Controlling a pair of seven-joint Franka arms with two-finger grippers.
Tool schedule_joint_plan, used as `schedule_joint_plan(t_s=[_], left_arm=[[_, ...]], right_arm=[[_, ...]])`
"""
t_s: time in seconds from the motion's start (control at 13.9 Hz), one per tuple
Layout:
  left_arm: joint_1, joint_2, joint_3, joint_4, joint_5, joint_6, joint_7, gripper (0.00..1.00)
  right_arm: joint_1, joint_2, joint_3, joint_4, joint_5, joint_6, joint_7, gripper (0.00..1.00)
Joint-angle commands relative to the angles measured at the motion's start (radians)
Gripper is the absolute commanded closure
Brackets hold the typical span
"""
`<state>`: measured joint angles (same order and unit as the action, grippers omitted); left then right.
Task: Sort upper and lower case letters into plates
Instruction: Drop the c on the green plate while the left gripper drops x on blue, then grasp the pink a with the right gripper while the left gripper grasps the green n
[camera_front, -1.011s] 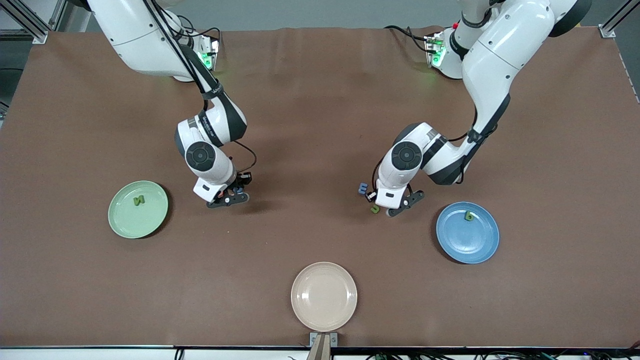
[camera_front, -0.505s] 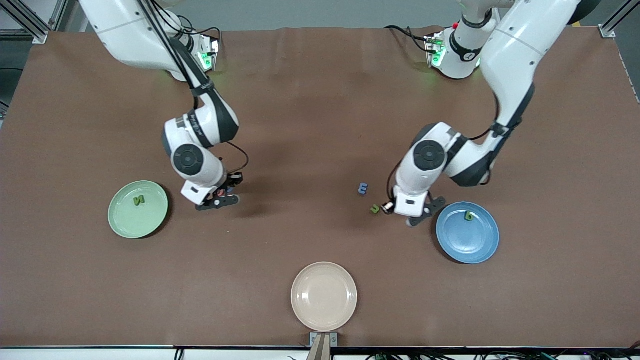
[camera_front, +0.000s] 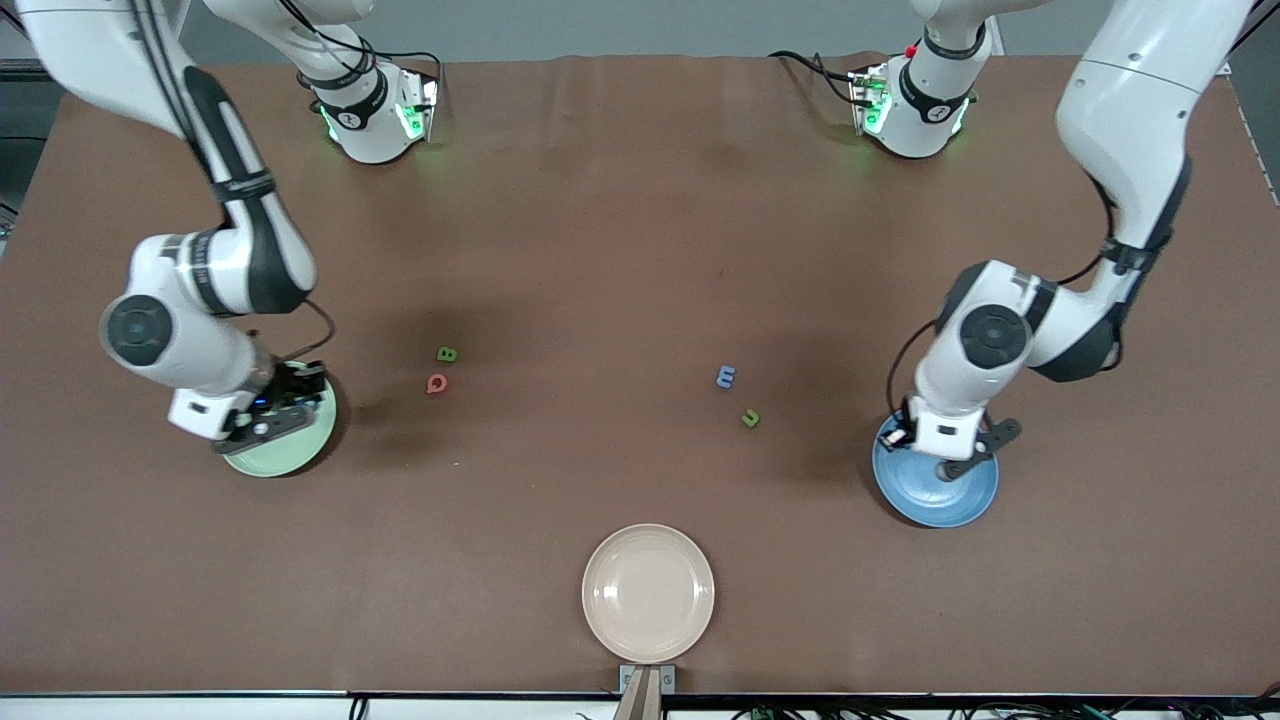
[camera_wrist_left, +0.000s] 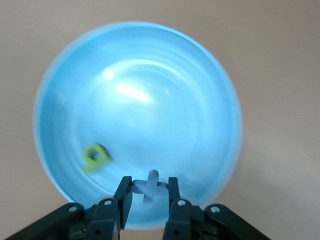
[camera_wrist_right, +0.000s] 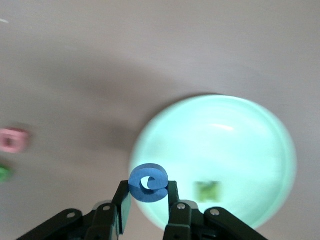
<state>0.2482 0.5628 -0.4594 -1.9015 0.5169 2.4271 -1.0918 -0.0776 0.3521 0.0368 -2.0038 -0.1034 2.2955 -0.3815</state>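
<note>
The pale green plate lies toward the right arm's end of the table. My right gripper hangs over it, shut on a dark blue curled letter. The right wrist view shows this plate with a green letter in it. The blue plate lies toward the left arm's end. My left gripper hangs over it, shut on a pale blue cross-shaped letter. The left wrist view shows the blue plate holding a green letter.
Loose letters lie on the brown table: a green one and a red one near the green plate, and a blue one and a green one nearer the blue plate. A beige plate sits at the front edge.
Both arms swung outward from the table's middle, each carrying a letter. The right gripper came over the green plate and the left over the blue plate. The green and red letters now show.
</note>
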Motion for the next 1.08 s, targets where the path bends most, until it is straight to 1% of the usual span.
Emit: schedule_joint_plan(t_s=[0.0,0.14,0.29,0.36,0.43,0.51,0.65,0.79,0.87,0.94,1.01], left_arm=[[0.029,0.008,-0.013,-0.014,0.020,0.012,0.035,0.94],[0.026,0.029,-0.013,-0.002,0.017,0.012,0.021,0.75],[0.020,0.035,-0.013,0.015,0.006,0.006,0.016,0.69],[0.017,0.035,-0.013,0.016,0.005,0.004,0.012,0.57],[0.014,0.032,-0.015,0.019,0.002,0.001,-0.006,0.15],[0.013,0.023,-0.015,0.019,0.002,-0.005,-0.010,0.00],[0.028,-0.003,-0.050,0.022,0.002,-0.043,-0.002,0.00],[0.019,-0.006,-0.096,0.067,0.002,-0.129,-0.010,0.00],[0.020,-0.003,-0.135,0.088,-0.006,-0.173,-0.010,0.00],[0.014,0.003,-0.163,0.099,-0.009,-0.192,-0.010,0.00],[-0.004,0.014,-0.174,0.099,-0.011,-0.192,-0.022,0.00]], right_arm=[[-0.083,0.033,0.025,-0.026,-0.019,0.059,-0.051,0.82],[-0.090,0.076,0.025,-0.020,-0.018,0.074,-0.040,0.82],[-0.091,0.109,0.025,0.002,-0.006,0.084,-0.005,0.82],[-0.093,0.131,0.025,0.020,-0.006,0.082,0.050,0.83],[-0.088,0.154,0.025,0.033,-0.006,0.085,0.103,0.83],[-0.083,0.171,0.025,0.043,-0.007,0.085,0.142,0.82],[-0.080,0.180,0.025,0.048,-0.006,0.085,0.151,0.81],[-0.082,0.192,0.025,0.062,-0.006,0.085,0.153,0.80],[-0.085,0.194,0.025,0.062,-0.006,0.085,0.153,0.79],[-0.083,0.194,0.025,0.063,-0.006,0.085,0.153,0.74],[-0.079,0.191,0.025,0.068,-0.006,0.081,0.151,0.45]])
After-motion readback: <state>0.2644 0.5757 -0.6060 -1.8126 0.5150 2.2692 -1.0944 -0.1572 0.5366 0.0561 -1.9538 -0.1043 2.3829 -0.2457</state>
